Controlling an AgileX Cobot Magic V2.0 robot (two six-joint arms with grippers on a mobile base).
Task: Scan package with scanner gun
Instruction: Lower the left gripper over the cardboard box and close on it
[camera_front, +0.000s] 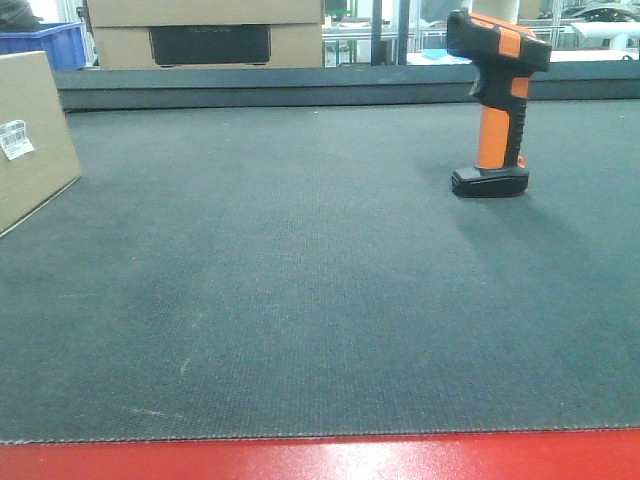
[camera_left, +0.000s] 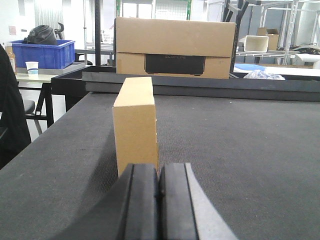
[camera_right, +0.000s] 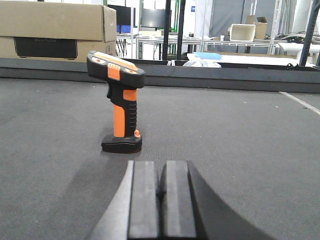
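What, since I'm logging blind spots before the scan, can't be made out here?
Package: front view, cut off by the left edge.
Barcode label: front view, too small to read; left wrist view, hidden on an unseen face.
Large cardboard box: left wrist view, panel lettering blurred.

We log the package (camera_front: 30, 140): a plain brown cardboard box, upright at the left edge of the dark mat (camera_front: 300, 300) and partly cut off in the front view. A small white label (camera_front: 15, 140) sits on its side face. The scanner gun (camera_front: 500, 105) stands well apart to the right, upright on its flat black base. It has an orange handle, and its black head points left.
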